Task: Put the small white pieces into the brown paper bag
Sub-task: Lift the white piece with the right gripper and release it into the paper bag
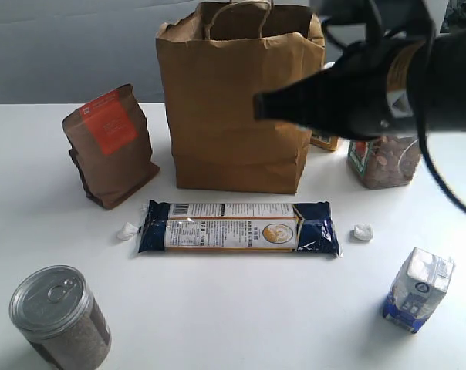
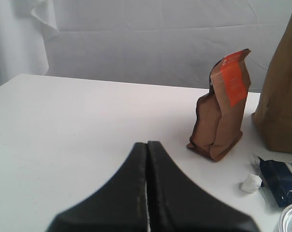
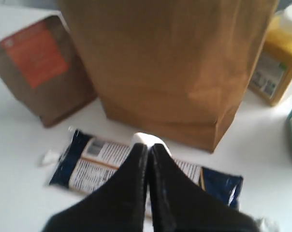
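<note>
The tall brown paper bag [image 1: 237, 100] stands at the back middle of the table. My right gripper [image 3: 148, 146] is shut on one small white piece [image 3: 147, 138], which peeks out past its tips. In the exterior view this gripper [image 1: 258, 106] hangs in front of the bag's upper right side. A second white piece [image 1: 126, 230] lies left of the blue packet, and a third [image 1: 363, 232] lies right of it. My left gripper [image 2: 147, 146] is shut on nothing, well above bare table, with the left piece [image 2: 251, 183] off to its side.
A brown pouch with an orange label [image 1: 109, 146] stands left of the bag. A long blue packet [image 1: 239, 227] lies in front of it. A tin can [image 1: 57, 312], a white-topped blue carton [image 1: 420, 289], a jar [image 1: 383, 162] and a yellow container [image 3: 274, 63] stand around.
</note>
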Controlling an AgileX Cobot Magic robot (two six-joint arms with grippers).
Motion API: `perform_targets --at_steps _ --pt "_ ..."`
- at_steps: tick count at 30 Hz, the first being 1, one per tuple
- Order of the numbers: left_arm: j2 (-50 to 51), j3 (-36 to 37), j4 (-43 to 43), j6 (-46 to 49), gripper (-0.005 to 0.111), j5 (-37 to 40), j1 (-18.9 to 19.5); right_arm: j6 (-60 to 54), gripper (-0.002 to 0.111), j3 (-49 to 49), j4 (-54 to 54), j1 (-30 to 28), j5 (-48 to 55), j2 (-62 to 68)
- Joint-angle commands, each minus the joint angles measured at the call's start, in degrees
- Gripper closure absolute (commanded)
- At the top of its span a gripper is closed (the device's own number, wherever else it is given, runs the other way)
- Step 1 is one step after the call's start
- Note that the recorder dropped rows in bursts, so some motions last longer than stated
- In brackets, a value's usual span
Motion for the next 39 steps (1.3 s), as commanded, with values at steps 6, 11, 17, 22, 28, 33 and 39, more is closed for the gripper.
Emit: perform_targets --at_steps 6,11,17,22,28,33,39 --pt "-0.2 0.2 -0.45 -0.31 0.107 -0.13 -0.31 -0.85 0.108 -16.44 -1.74 -10.95 -5.28 7.09" --pt "-0.2 0.2 -0.45 -0.31 0.107 -0.13 -0.31 -6.6 0.108 -31.76 -1.84 -12.47 -5.28 20.71" --pt "-0.2 0.2 -0.45 -0.31 0.107 -0.13 -0.31 -6.6 0.108 -46.01 -0.51 -12.76 -4.2 32.09" --pt "-0.2 0.2 -0.45 -0.31 0.107 -0.13 -0.31 -15.37 0.108 -47.03 14.18 -15.68 -3.81 35.95" --pt "-0.2 0.2 -0.45 -0.31 0.107 -0.13 -0.31 -25.73 0.086 -47.03 24.97 -17.16 -5.33 36.84" --pt "-0.2 0.2 -0.45 -0.31 0.107 -0.13 -0.31 -25.87 0.068 -47.03 25.23 -17.16 -5.07 36.84" --pt "-0.2 0.2 -0.45 -0.31 0.107 -0.13 -0.31 -25.87 0.073 -47.03 25.33 -17.16 5.13 33.79"
